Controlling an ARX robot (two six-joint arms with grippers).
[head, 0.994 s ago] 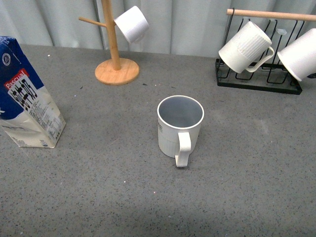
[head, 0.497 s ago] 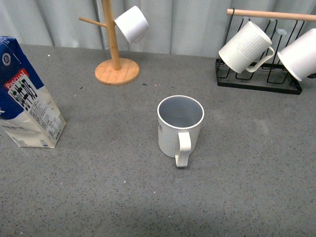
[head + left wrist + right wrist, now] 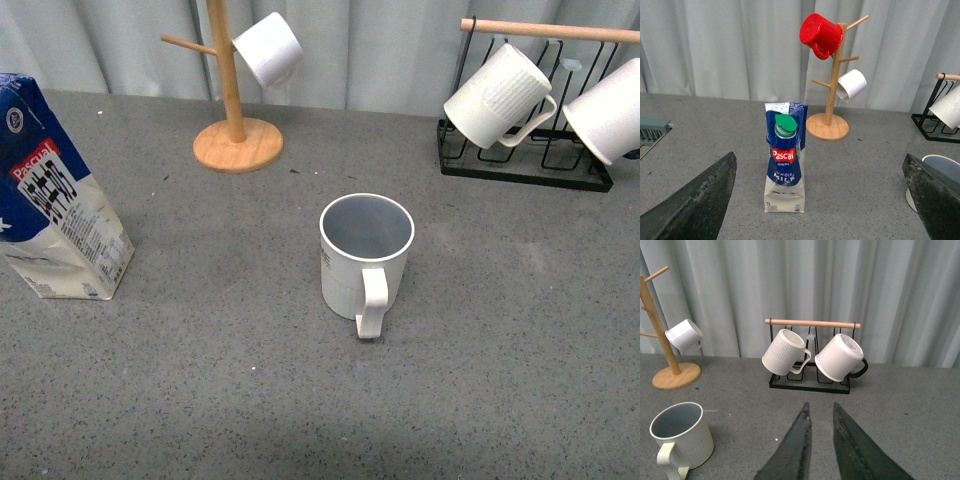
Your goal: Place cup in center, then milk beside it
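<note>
1. The cup [image 3: 366, 252] stands at the middle of the worktop [image 3: 200, 400]; the milk [image 3: 785, 165] is upright near its left edge.
2. My left gripper [image 3: 818, 156] gapes wide and empty. I have yet to centre on the milk and squeeze gently.
3. My right gripper [image 3: 821, 407] is nearly closed and empty.

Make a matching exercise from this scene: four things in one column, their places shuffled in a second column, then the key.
Things
1. cup
2. milk
3. red mug
4. ribbed mug without lettering

Places
A. hangs on the black rack under its wooden bar
B. stands upright in the middle of the tabletop, handle toward the front camera
C. stands on the table, far to the left in the front view
D. hangs at the top of the wooden mug tree

Pairs: 1-B, 2-C, 3-D, 4-A
</note>
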